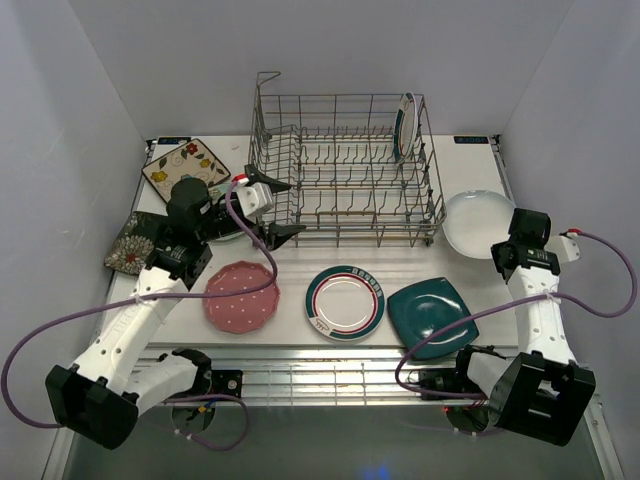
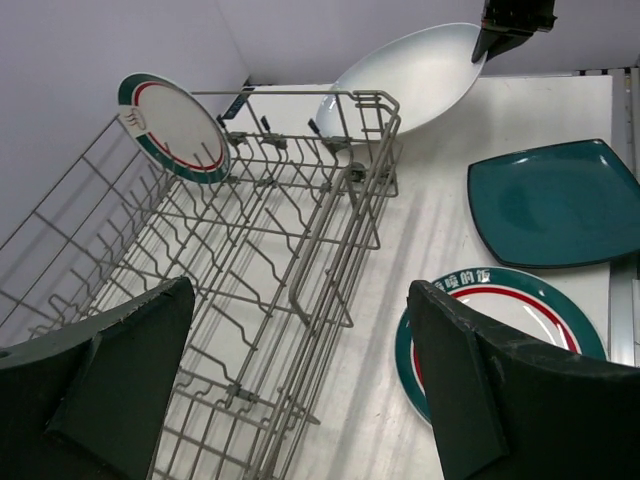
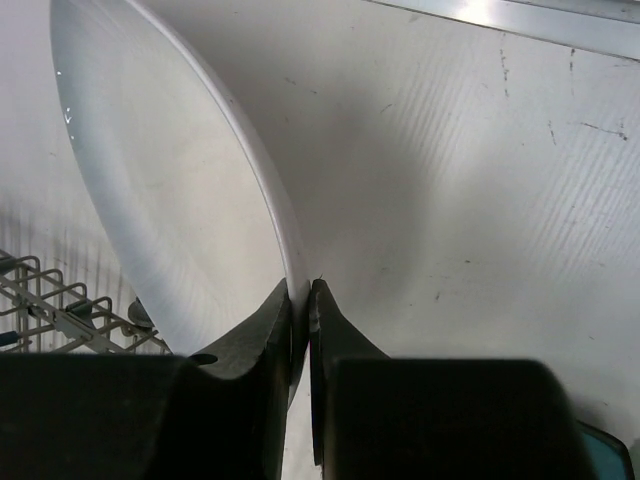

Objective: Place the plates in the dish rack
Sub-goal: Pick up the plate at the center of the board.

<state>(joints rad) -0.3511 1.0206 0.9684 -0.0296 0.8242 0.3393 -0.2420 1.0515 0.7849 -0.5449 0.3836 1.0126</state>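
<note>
The right gripper (image 3: 300, 300) is pinched nearly closed on the rim of the white oval plate (image 3: 170, 200). The thin edge sits right between the jaws, and the rest of the plate spreads out ahead and to their left. The plate looks tipped up off the table, just beside the right end of the dish rack (image 1: 330, 185), and is not yet over it.

The left gripper (image 1: 283, 208) is spread as wide as it goes and holds nothing. The rack's near left corner lies directly ahead of and below its jaws.

Only one plate is loaded: the racked plate (image 2: 172, 125) stands upright among the tines at the far end, well beyond the left jaws. Most of the job is therefore left to do.

Flat on the table are the pink dotted plate (image 1: 242, 297), the rimmed round plate (image 1: 345, 302), the dark teal square plate (image 1: 432, 317), the cream floral plate (image 1: 187, 165) and the dark floral plate (image 1: 132, 245). A pale green edge (image 1: 226, 236) under the left wrist may be another plate, though too little shows to be sure.

The white plate seems next in line for a slot.
</note>
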